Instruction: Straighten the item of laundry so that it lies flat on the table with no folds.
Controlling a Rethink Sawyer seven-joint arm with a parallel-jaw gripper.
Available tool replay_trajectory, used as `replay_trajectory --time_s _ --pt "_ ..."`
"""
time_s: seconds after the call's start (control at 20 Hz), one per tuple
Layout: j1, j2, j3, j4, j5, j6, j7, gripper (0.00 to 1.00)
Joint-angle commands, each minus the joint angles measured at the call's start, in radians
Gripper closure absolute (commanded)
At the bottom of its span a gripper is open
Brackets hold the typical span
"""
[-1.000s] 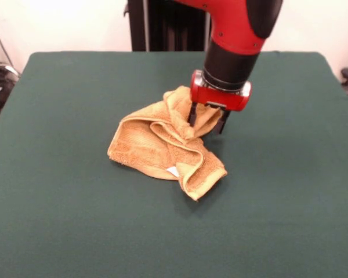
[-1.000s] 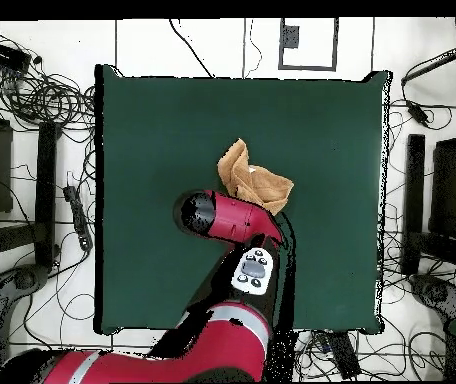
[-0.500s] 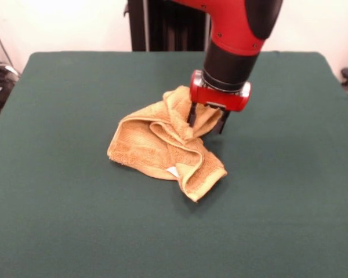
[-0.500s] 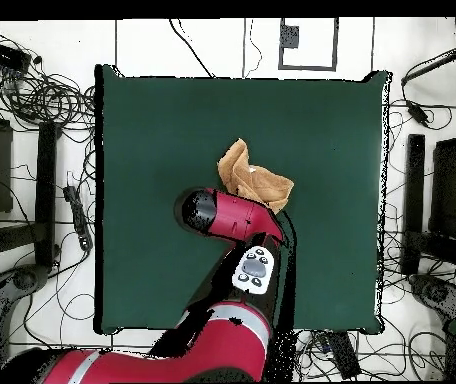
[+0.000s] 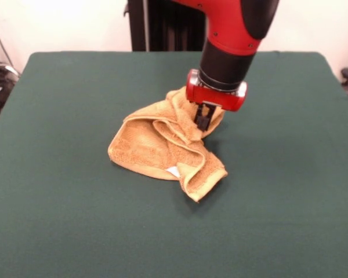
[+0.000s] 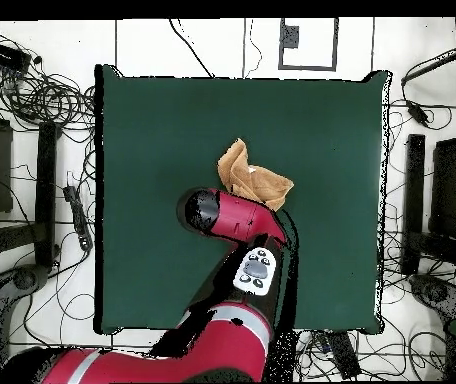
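Near the middle of the green tabletop [image 5: 58, 220] lies the crumpled orange towel [image 5: 162, 147], folded over itself. At its far edge the tool [image 5: 202, 120] is pinched closed on a raised fold, probably to pull that layer open.

— Condition of the towel [image 5: 162, 147]?
— Orange-tan terry, crumpled in overlapping folds, white label showing at its near edge.
— Position?
— On the green table [image 5: 64, 104]; far folds pinched between closed jaws.
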Motion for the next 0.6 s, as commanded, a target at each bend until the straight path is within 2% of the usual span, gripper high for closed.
replay_trajectory --time_s 0.05,0.25,0.5,0.6 --pt "0.03 0.072 0.081 0.16 0.042 0.045 0.281 1.0" --pt "0.061 0.02 0.075 0.22 0.069 0.073 0.322 1.0" --pt "0.161 -0.064 0.007 0.28 0.117 0.174 0.416 1.0" --pt "0.155 -0.069 0.016 0.287 0.133 0.156 0.403 1.0"
